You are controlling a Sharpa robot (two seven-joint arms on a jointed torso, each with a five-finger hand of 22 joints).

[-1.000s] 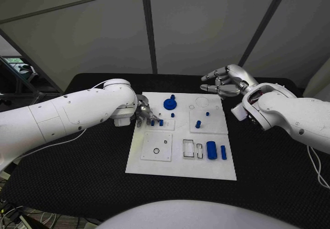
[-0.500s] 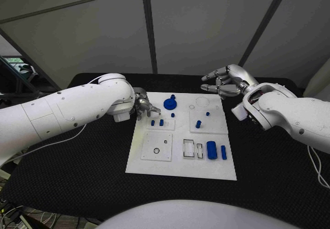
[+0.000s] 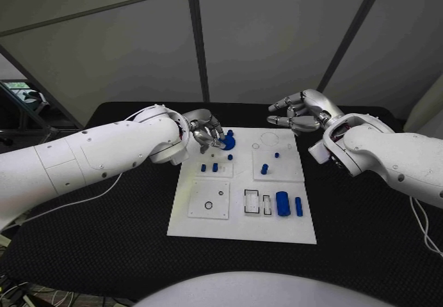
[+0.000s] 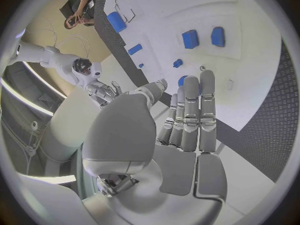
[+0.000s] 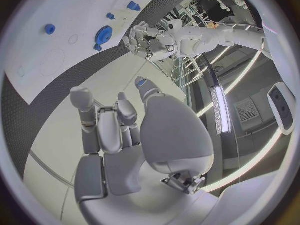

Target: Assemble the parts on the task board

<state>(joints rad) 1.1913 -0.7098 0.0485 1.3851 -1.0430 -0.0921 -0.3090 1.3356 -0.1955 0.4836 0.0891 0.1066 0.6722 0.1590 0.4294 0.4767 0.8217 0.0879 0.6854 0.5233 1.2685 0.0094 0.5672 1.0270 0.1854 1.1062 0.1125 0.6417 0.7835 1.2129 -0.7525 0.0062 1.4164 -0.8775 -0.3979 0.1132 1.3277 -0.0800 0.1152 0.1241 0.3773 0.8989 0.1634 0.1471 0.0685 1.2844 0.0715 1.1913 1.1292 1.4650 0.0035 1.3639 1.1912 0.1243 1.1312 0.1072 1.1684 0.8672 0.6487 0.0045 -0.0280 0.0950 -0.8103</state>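
Note:
The white task board (image 3: 244,220) lies mid-table with blue parts on it. A blue gear (image 3: 227,142) stands at its far end, two short pegs (image 3: 210,167) sit below it, and a thick cylinder (image 3: 282,203) and a slim bar (image 3: 298,205) lie near the right edge. My left hand (image 3: 207,133) hovers at the board's far left corner, fingers part open and holding nothing, fingertips at the gear (image 4: 182,80). My right hand (image 3: 297,112) hangs above the board's far right corner, fingers loosely bent and apart, nothing in it.
Small blue studs (image 3: 265,169) dot the upper right panel of the board. A square panel with a small ring hole (image 3: 209,204) and two rectangular slots (image 3: 252,200) sit lower down. Black table mat (image 3: 102,224) surrounds the board on all sides.
My left hand has drawn away from the two short pegs and moved toward the far end of the board, beside the gear. The right hand has stayed put.

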